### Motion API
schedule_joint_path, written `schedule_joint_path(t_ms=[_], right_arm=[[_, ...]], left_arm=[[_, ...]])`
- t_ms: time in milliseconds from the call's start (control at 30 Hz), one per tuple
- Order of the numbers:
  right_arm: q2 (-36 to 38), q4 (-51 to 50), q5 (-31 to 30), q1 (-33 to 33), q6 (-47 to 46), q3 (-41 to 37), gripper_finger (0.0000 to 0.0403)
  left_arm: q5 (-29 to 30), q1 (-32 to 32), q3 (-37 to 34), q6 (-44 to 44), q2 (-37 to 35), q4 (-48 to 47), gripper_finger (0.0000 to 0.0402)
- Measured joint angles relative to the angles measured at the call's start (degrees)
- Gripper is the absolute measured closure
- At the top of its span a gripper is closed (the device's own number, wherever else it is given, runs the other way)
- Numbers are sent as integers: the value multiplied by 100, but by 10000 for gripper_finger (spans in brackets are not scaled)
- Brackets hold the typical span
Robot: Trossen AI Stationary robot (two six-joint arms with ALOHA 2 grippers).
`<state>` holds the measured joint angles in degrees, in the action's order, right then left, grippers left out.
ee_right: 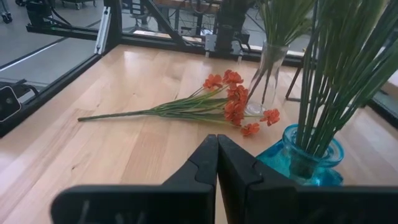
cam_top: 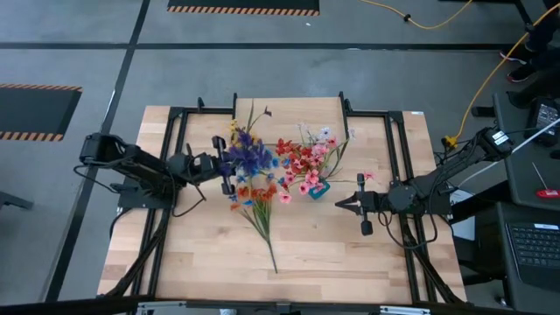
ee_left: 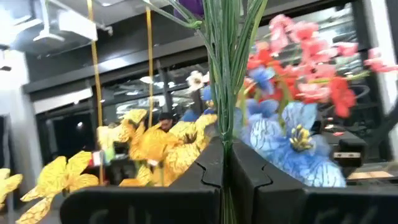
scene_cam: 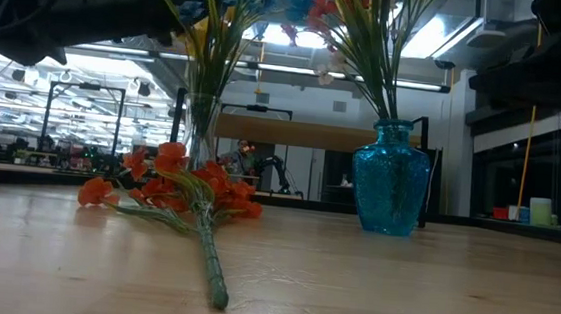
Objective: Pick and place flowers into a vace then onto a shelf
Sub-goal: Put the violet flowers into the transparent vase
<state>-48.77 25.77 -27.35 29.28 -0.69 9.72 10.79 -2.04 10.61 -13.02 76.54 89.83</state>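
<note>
My left gripper (ee_left: 224,152) is shut on a spray of purple flowers (cam_top: 248,156). The spray's stems reach down into a clear glass vase (scene_cam: 200,131). A blue glass vase (scene_cam: 389,178) holds red, pink and white flowers (cam_top: 306,162). An orange spray (scene_cam: 182,191) lies flat on the table, its stem end (cam_top: 273,262) toward the near edge. My right gripper (ee_right: 217,163) is shut with nothing in it, hovering right of the blue vase (cam_top: 318,189). The shelf (scene_cam: 293,131) stands at the table's far side. My left gripper pinches the spray's bundle of green stems (ee_left: 225,118) between its two fingers, below the blossoms. The fingers come about level from the table's left and lie across the stems. The spray stands upright, its lower stems inside the clear vase (ee_right: 268,71).
Black frame rails (cam_top: 175,175) run along both sides of the table. Bare wood lies at the near side (cam_top: 332,254), around the orange spray's stem. The two vases stand close together near the table's middle.
</note>
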Motion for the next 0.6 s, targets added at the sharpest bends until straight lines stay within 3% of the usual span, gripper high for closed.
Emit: schedule_joint_path(t_ms=[400, 600], right_arm=[[-2, -150, -2, 0, -201, 0, 389], [-2, -148, -4, 0, -203, 0, 389]], left_arm=[[610, 0, 2, 275, 23, -25, 398], [419, 0, 105, 306, -195, -2, 398]])
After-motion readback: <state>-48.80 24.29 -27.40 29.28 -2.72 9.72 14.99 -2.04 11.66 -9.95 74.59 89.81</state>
